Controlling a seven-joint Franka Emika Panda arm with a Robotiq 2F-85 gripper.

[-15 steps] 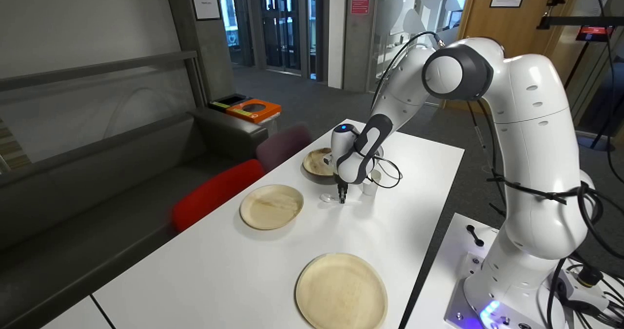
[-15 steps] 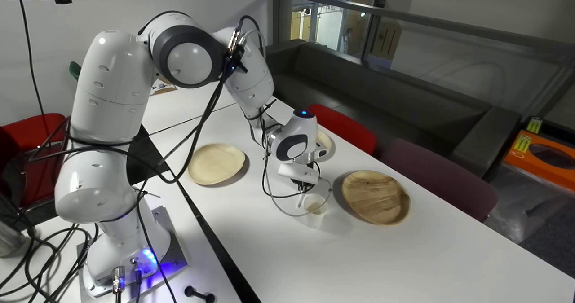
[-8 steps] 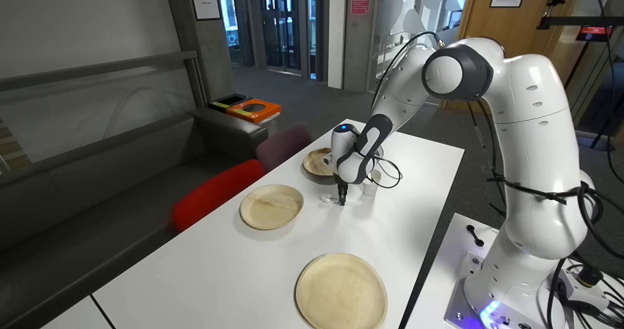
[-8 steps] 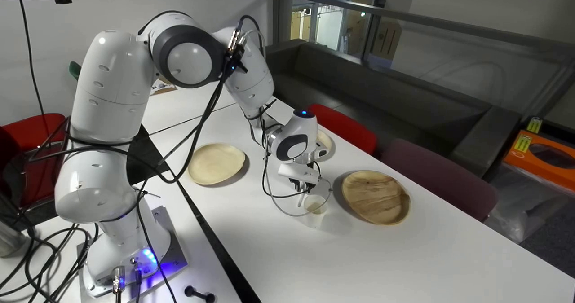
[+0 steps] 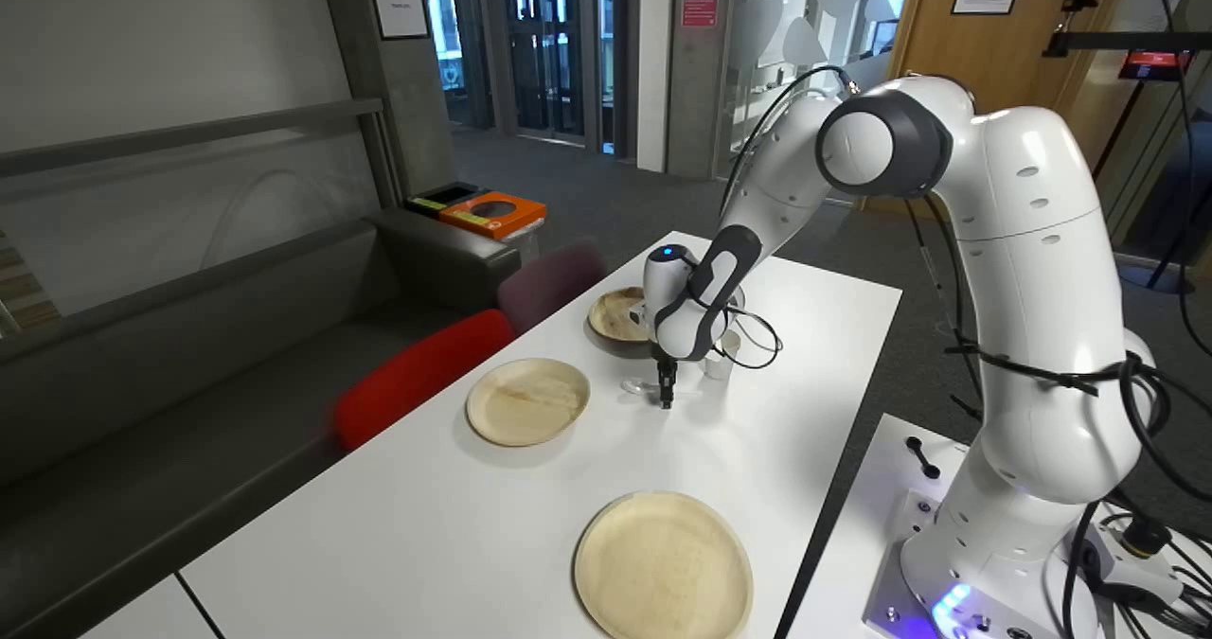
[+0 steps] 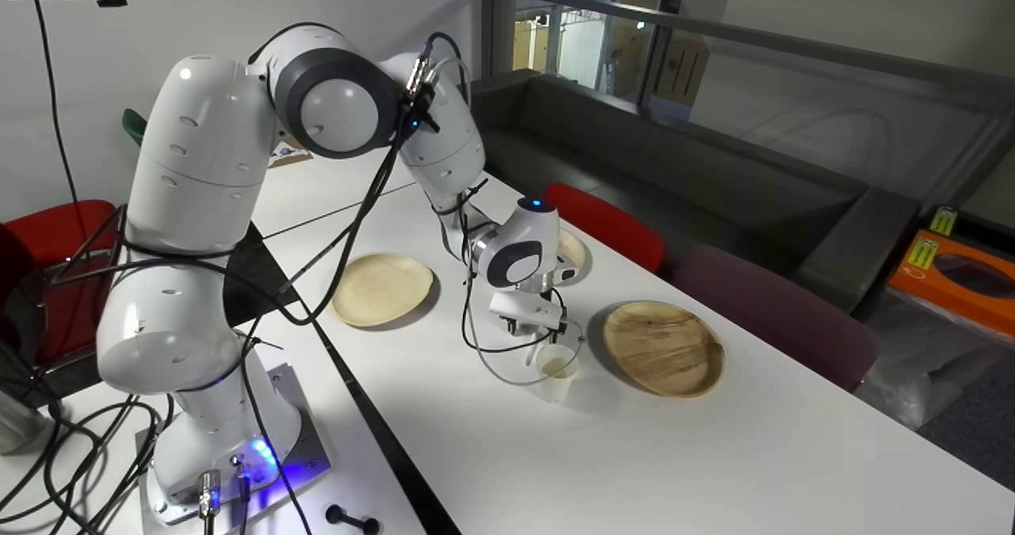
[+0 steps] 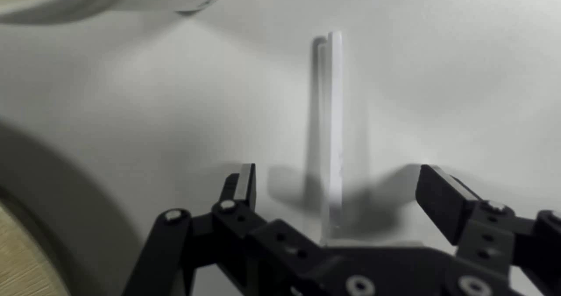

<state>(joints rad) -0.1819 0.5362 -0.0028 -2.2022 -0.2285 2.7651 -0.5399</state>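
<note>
A clear, whitish plastic spoon point(image 7: 335, 107) lies on the white table, its handle running between the fingers of my gripper point(image 7: 337, 168) in the wrist view. The jaws are spread wide, one on each side of the handle and apart from it. My gripper's body hides most of the spoon's bowl there, but an exterior view shows the bowl point(image 5: 636, 385) beside the gripper point(image 5: 667, 404). Close by stands an upright white cup point(image 6: 557, 372), partly cut off at the wrist view's top left corner.
A brown wooden plate point(image 6: 664, 349) lies near the cup and gripper. Two paler plates are on the table, a round one point(image 5: 663, 563) near the robot base and another point(image 5: 528, 402) by the red chair point(image 5: 421, 374). A loose cable loop point(image 6: 484, 357) hangs beside the cup.
The gripper's fingers have spread from almost together to wide apart, and the gripper has barely moved. Spoon, cup and plates stay in place.
</note>
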